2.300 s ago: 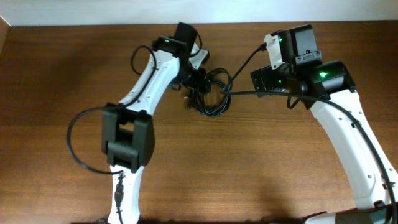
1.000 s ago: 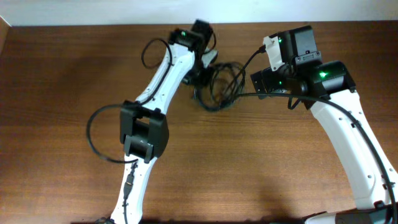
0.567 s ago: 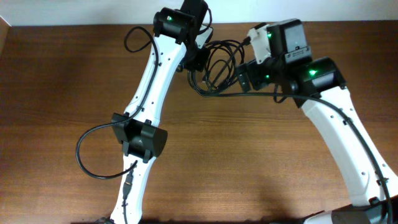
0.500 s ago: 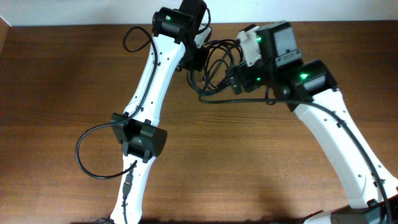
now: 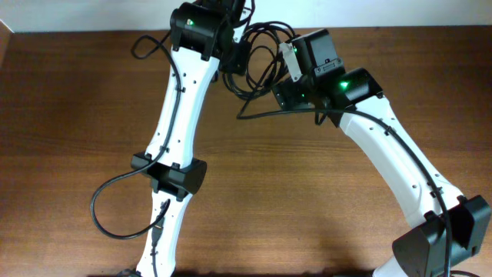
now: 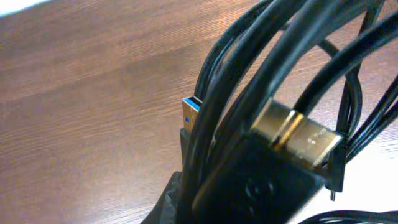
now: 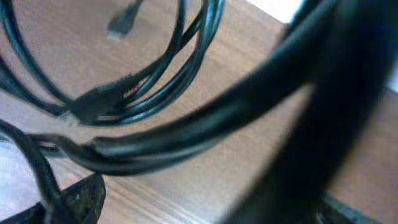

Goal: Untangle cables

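Observation:
A tangle of black cables [image 5: 265,54] hangs at the far edge of the wooden table [image 5: 77,115]. My left gripper [image 5: 235,58] is shut on the bundle from its left side. In the left wrist view the cables [image 6: 249,93] fill the right half of the frame, with a black plug with a gold connector [image 6: 298,134] and a blue USB tip [image 6: 191,107] just above my left gripper [image 6: 208,208]. My right gripper [image 5: 279,86] is at the tangle's right side, open. In the right wrist view its fingers [image 7: 78,199] stand wide apart, and blurred cable loops [image 7: 155,143] cross close in front.
The right arm's own cable runs from by the right gripper back along the arm. The left arm's own cable loop [image 5: 104,208] hangs at the lower left. A white wall [image 5: 92,14] borders the table's far edge.
The left arm has carried the bundle up and toward the far edge. The right arm has swung left, up to the tangle, with its jaws narrowing only slightly.

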You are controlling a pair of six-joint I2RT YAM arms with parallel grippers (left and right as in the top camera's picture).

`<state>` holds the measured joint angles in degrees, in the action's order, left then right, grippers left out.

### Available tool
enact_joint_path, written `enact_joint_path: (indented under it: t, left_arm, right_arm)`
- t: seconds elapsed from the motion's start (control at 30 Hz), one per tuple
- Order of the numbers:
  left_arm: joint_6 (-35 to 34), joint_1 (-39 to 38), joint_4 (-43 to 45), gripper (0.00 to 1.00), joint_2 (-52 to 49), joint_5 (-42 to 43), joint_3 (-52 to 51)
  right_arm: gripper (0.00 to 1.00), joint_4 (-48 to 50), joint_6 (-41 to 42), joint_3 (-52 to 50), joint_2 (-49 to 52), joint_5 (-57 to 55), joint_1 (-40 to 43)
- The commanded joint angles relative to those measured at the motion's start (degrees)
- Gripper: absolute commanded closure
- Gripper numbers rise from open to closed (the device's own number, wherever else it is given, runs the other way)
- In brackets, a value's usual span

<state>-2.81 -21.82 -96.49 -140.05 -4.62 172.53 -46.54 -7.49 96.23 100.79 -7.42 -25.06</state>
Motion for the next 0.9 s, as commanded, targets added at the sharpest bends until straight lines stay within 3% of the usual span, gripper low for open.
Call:
enact_joint_path:
  t: [0.0, 0.07, 0.17, 0.2, 0.3, 0.4, 0.57, 0.73, 0.87]
  left_arm:
    - [-1.07, 0.28, 0.37, 1.00, 1.20, -1.27, 1.38]
    - [-1.53, 0.59, 0.44, 1.00, 1.20, -1.27, 1.38]
    - [-1.51, 1.16, 0.61, 1.00, 1.20, -1.22, 1.38]
    - [-1.46, 1.38, 0.63, 1.00, 1.20, -1.25, 1.38]
    - [-1.49, 1.55, 1.18, 1.00, 1.20, -2.19, 1.38]
    - [-1.53, 2.82, 1.49, 1.00, 2.01, -5.92, 1.40]
    - [-4.02, 11.89, 0.13, 1.00, 7.91, -5.05, 1.40]
    - [-4.02, 11.72, 0.48, 1.00, 9.05, -0.55, 1.38]
    - [-4.00, 11.10, 0.39, 1.00, 9.05, -0.55, 1.38]
  right_arm:
    - [0.03, 3.34, 0.42, 1.88, -0.46, -3.82, 0.04]
    - [0.02, 3.74, 3.26, 5.73, -0.46, -3.76, 0.68]
    - [0.01, 8.02, 17.18, 9.01, -0.52, -2.23, 1.09]
    - [0.00, 8.50, 19.17, 11.19, -0.76, 4.66, 1.09]
    - [0.01, 9.18, 18.34, 12.48, -0.79, 17.84, 1.25]
    - [0.01, 9.16, 18.29, 12.48, -0.79, 17.77, 1.25]
    - [0.01, 10.45, 18.27, 12.48, -0.79, 18.12, 1.46]
    - [0.01, 10.97, 15.63, 12.48, 0.02, 24.76, -2.45]
    - [0.02, 8.94, 15.23, 12.41, 0.04, 23.15, -4.37]
